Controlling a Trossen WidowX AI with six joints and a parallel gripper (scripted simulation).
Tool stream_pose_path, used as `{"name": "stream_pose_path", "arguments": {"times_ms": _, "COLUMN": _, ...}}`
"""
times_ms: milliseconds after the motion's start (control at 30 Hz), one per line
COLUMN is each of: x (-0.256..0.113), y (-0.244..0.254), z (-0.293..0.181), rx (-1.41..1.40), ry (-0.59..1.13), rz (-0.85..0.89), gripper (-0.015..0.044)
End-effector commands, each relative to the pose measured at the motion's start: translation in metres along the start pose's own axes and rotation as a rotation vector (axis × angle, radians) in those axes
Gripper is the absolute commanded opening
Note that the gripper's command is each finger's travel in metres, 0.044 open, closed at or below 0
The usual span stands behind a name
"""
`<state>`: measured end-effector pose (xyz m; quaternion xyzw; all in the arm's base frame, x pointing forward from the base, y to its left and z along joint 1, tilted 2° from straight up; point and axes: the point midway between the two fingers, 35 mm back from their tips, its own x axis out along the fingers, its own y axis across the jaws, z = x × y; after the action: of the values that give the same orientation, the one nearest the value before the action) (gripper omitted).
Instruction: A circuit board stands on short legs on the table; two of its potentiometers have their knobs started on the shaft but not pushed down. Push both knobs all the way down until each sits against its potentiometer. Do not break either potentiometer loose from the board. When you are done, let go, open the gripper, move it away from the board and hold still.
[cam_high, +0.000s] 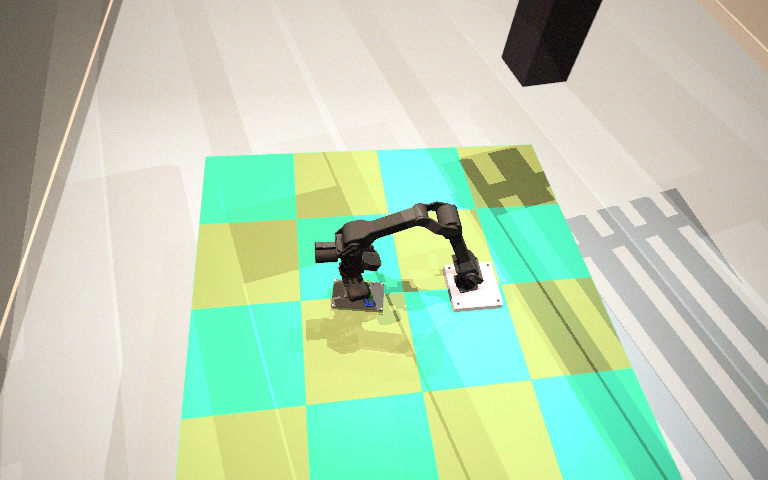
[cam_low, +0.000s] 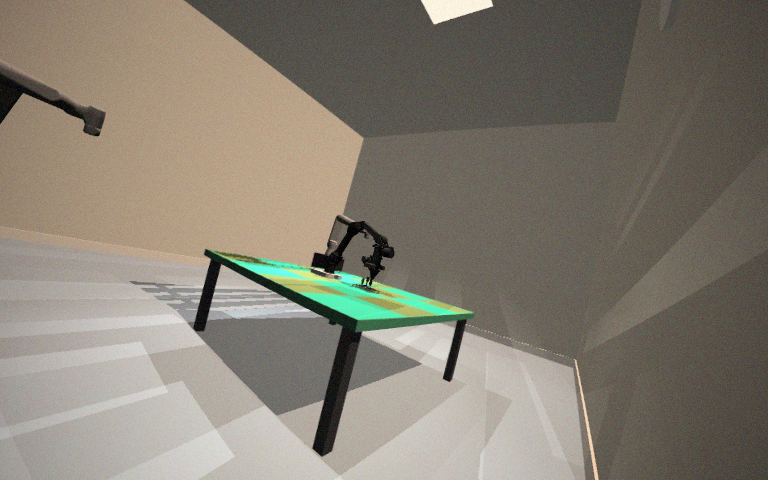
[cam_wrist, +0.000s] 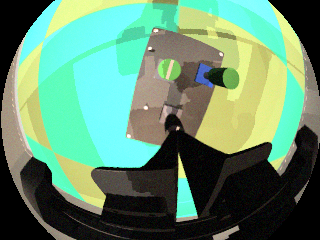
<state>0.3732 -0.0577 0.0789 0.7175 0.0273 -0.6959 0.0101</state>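
The circuit board (cam_high: 341, 302) (cam_wrist: 146, 94) is a grey-brown plate with light screws at its corners. In the wrist view, a round green knob (cam_wrist: 169, 69) with a pale stripe is on its upper middle. A blue potentiometer (cam_wrist: 201, 74) (cam_high: 369, 303) at its right edge carries a tall dark knob with a green top (cam_wrist: 230, 78). A small grey square part (cam_wrist: 168, 111) near the lower end has a dark rounded piece (cam_wrist: 173, 121) over it. My gripper (cam_wrist: 177, 132) is shut and empty, its tips beside that dark piece. Whether they touch is unclear, and knob seating is hidden.
The arm's white base plate (cam_high: 481, 300) stands to the right of the board in the top view. The arm arches over from it and hides part of the board. The checkered table (cam_high: 249, 362) (cam_low: 339, 302) carries strong shadows.
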Motion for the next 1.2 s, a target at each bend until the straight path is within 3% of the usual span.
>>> {"name": "stream_pose_path", "arguments": {"times_ms": 0, "x": 0.0059, "y": 0.0006, "z": -0.0005, "rx": 0.004, "ry": -0.003, "rz": 0.003, "gripper": 0.0}}
{"name": "stream_pose_path", "arguments": {"times_ms": 1167, "x": 0.012, "y": 0.0006, "z": -0.0004, "rx": 0.004, "ry": -0.003, "rz": 0.003, "gripper": 0.0}}
